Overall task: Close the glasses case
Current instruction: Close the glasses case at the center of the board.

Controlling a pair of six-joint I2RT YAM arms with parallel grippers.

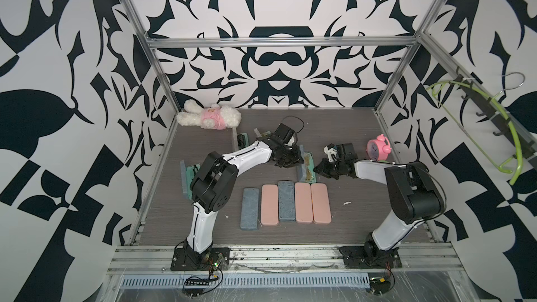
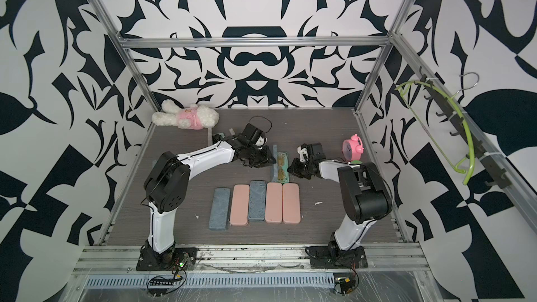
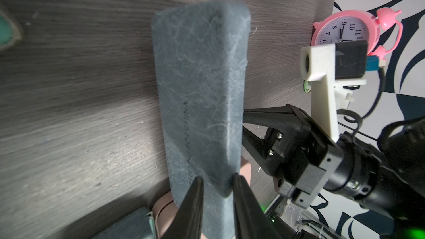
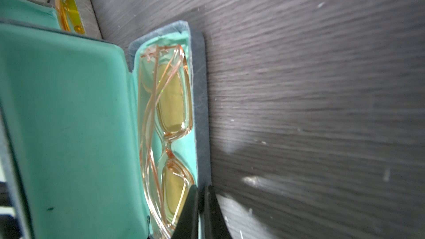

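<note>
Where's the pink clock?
In a top view, the pink clock stands near the far right edge of the table, just behind the right arm and right of the open glasses case.

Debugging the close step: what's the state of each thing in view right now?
glasses case: open, lid upright
glasses: folded, inside its base
left gripper: jaws apart, tips at the lid's outer face
right gripper: shut on the case's base wall
five front cases: closed, flat in a row
left-edge case: open
rear case: open
alarm clock: upright
plush bunny: lying down
</note>
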